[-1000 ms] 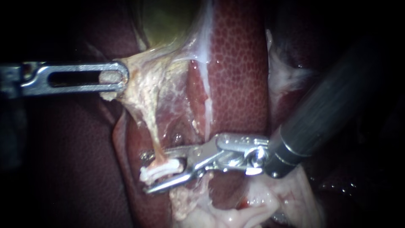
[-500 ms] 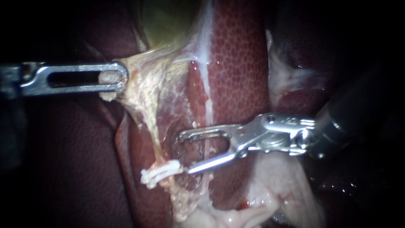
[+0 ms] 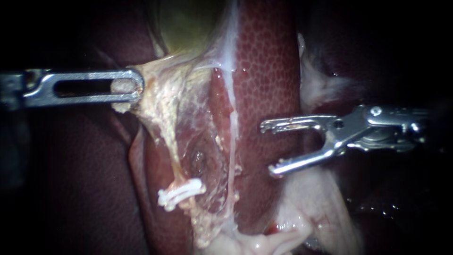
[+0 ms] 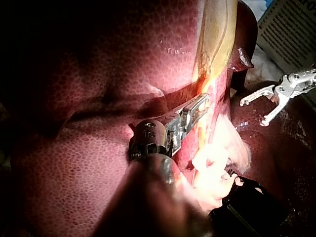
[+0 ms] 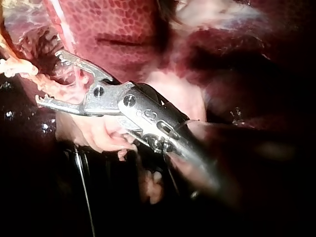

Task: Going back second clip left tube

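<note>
nearest you, a glossy fold of pale soft tissue [image 3: 264, 238] lies at the foot of the field, wet and slack. just above it the white clip [image 3: 181, 192] sits crosswise on the left tube [image 3: 171, 156], a thin tan cord running up from the clip into the pale webbed tissue [image 3: 160, 94]. judge that tube as light, soft and slick, and likely to tear if dragged sideways. the clip is the one stiff, ridged thing here. any hold belongs on the cord above it, taken square-on, not on the clip itself. your right instrument [image 3: 270, 148] hangs well apart from the clip, over the liver [image 3: 269, 71], its two toothed steel jaws spread wide with nothing between them. farther up, your left instrument [image 3: 127, 88] has its slotted jaws closed on the pale webbed tissue, drawing it taut. the liver's surface is dark red and finely pebbled. beyond it the gallbladder [image 3: 188, 23] shows dull olive and smooth.
</note>
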Robot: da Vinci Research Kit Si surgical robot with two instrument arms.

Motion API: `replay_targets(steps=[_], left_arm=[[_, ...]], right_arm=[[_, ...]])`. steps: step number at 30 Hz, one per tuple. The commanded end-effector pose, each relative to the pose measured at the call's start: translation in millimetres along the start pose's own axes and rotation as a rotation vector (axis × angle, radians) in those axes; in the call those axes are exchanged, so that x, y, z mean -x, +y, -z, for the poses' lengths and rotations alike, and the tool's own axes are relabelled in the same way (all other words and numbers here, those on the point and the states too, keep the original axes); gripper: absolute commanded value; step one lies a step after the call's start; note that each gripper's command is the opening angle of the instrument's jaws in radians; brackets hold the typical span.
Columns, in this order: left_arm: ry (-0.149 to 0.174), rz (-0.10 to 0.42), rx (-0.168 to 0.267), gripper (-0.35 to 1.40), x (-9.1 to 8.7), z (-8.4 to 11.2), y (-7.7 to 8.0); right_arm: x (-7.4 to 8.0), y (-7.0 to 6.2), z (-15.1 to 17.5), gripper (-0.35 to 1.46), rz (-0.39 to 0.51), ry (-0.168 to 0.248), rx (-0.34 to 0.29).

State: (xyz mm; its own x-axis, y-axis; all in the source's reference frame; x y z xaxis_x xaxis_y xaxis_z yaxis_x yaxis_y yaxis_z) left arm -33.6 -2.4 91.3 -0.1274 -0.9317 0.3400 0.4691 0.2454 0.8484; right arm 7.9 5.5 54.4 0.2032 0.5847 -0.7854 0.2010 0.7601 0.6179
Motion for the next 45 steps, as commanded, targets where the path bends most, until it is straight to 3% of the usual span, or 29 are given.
replay_targets(steps=[1,13,27,34,45], left_arm=[[0.000,0.001,0.001,-0.35,-0.1,-0.1,0.1],[0.001,-0.011,0.013,-0.35,-1.8,-2.2,1.6],[0.053,-0.031,0.038,-0.35,-4.9,-7.7,4.6],[0.058,-0.027,0.033,-0.35,-5.6,-9.1,4.5],[0.061,-0.028,0.033,-0.35,-5.8,-9.5,4.6]], right_arm=[[-0.1,-0.1,0.2,0.60,0.002,-0.001,-0.001],[-0.4,-0.6,0.6,0.60,0.006,-0.005,-0.003],[-0.6,-1.1,0.4,0.60,0.006,-0.004,-0.003],[-0.7,-1.3,0.3,0.60,0.006,-0.003,-0.003],[-0.8,-1.4,0.2,0.60,0.006,-0.002,-0.003]])
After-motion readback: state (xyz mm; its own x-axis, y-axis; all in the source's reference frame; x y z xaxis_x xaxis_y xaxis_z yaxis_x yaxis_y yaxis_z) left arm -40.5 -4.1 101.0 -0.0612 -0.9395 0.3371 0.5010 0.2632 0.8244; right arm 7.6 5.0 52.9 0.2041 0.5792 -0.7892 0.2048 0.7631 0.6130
